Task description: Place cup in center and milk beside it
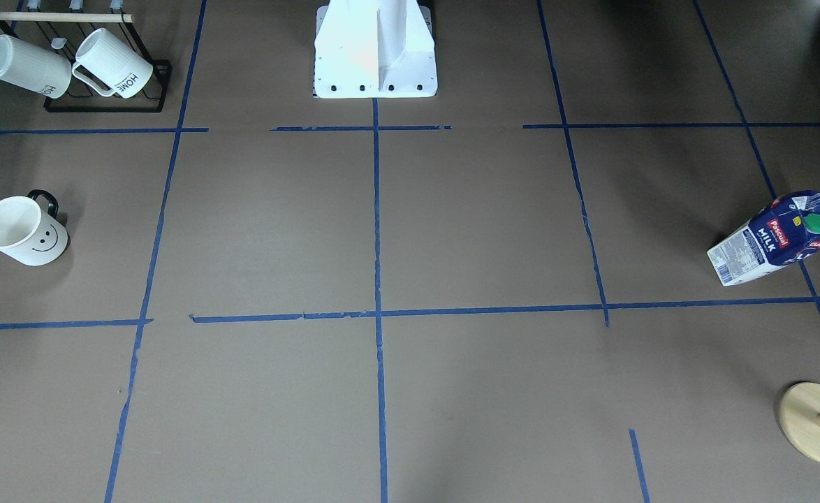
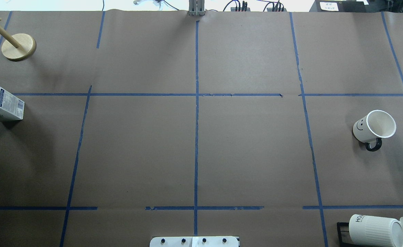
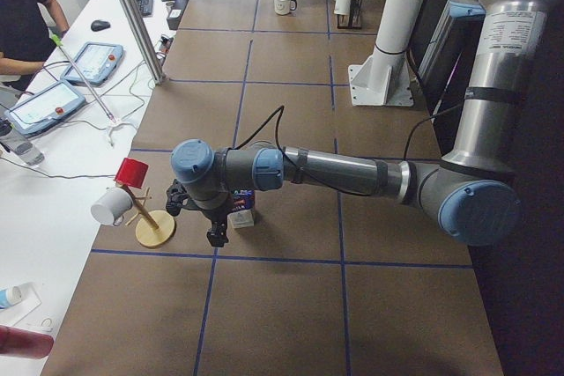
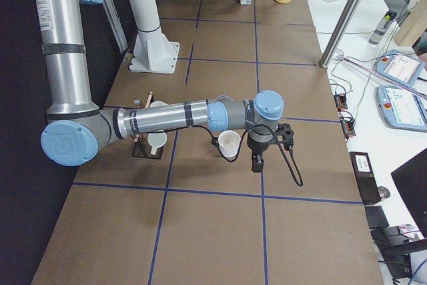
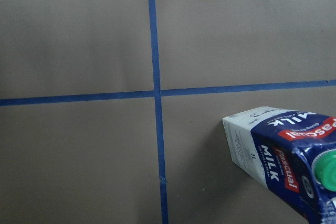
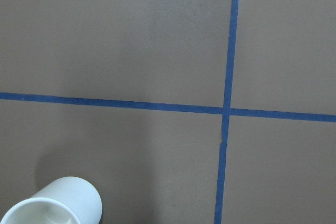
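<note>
The cup [image 1: 22,230] is a white mug with a smiley face, upright at the table's right end; it also shows in the overhead view [image 2: 373,127] and at the bottom left of the right wrist view [image 6: 58,205]. The milk [image 1: 773,237] stands at the left end, also in the overhead view [image 2: 0,101] and the left wrist view [image 5: 286,153]. The center [image 2: 196,94], where the tape lines cross, is bare. My left gripper [image 3: 217,233] hovers beside the milk. My right gripper [image 4: 257,163] hovers beside the cup [image 4: 229,143]. Both are open.
A black rack [image 1: 103,70] with two ribbed HOME mugs stands at the robot's near right corner. A wooden mug tree [image 1: 818,423] stands at the far left corner, beyond the milk. The white robot base [image 1: 375,49] is at the table's near edge.
</note>
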